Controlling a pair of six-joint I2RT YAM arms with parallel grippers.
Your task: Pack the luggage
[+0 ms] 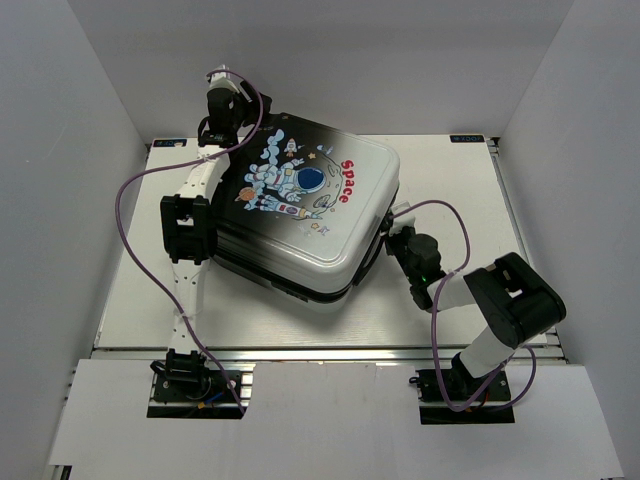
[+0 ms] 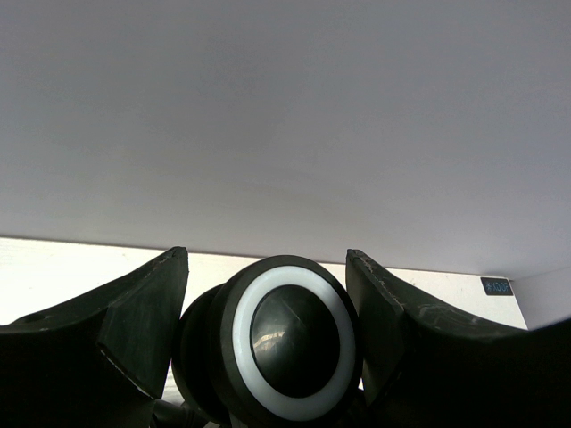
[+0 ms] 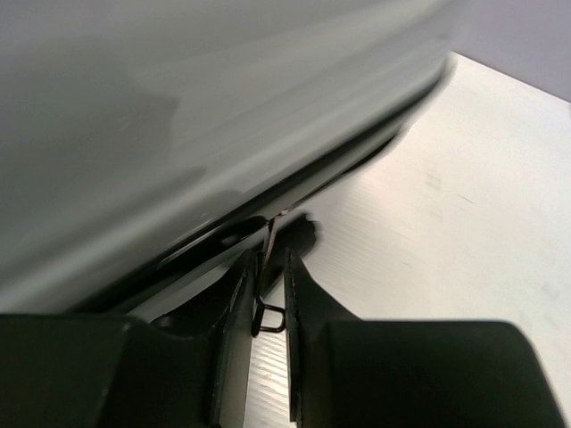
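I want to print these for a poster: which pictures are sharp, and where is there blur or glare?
Top external: evenly lit and sharp, soft sheen on the silver edge of the luggage. Left wrist: wheel crisp, fingers dark. Right wrist: luggage smeared out of focus, only the zipper pull fairly clear.

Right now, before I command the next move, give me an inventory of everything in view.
suitcase: one, black fading to silver-white, astronaut print and red "Space"; lying flat, printed side up, mid-table.
suitcase wheel: one shown, black with a white ring; far-left corner of the suitcase.
zipper pull: one, thin metal; near-right edge of the suitcase.
table: one, white; under everything.
cables: two, purple; one along each arm.
left gripper: one, black; fingers clamped either side of the suitcase wheel.
right gripper: one, black; pinching the zipper pull.
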